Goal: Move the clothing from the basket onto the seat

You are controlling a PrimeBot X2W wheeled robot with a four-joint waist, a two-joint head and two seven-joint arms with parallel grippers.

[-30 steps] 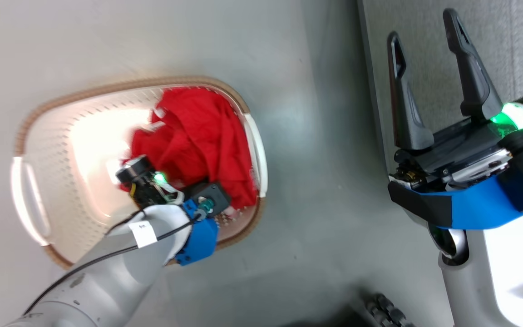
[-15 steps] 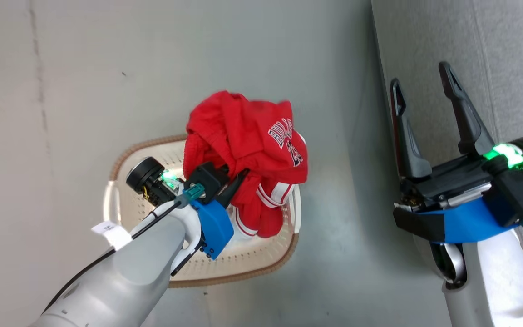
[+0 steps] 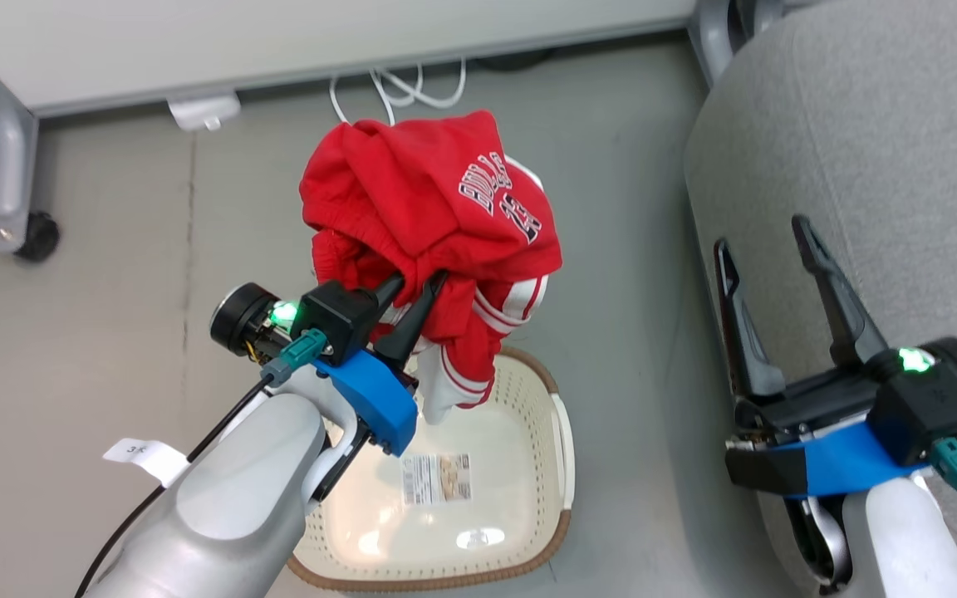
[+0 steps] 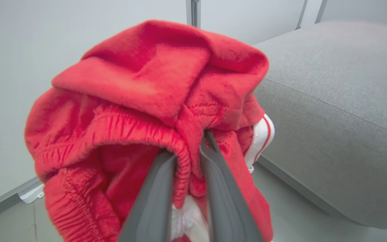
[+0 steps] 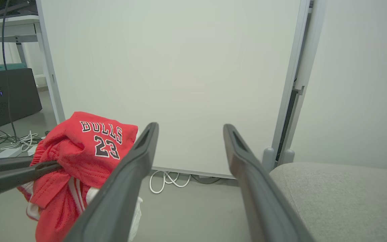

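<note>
Grey floor (image 3: 113,249) meets a pale wall panel (image 3: 279,33) beside the seat (image 3: 861,166).

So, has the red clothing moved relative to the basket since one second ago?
Yes. The clothing lay inside the basket; now it hangs above it, lifted out.

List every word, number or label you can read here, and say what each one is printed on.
"BULLS" above "23": on the clothing, plain in the right wrist view; the same lettering shows tilted in the head view.
Barcode label on the base of the basket: print too small to read.
White tag on the left arm's cable: a dark mark, too blurred to read.
</note>
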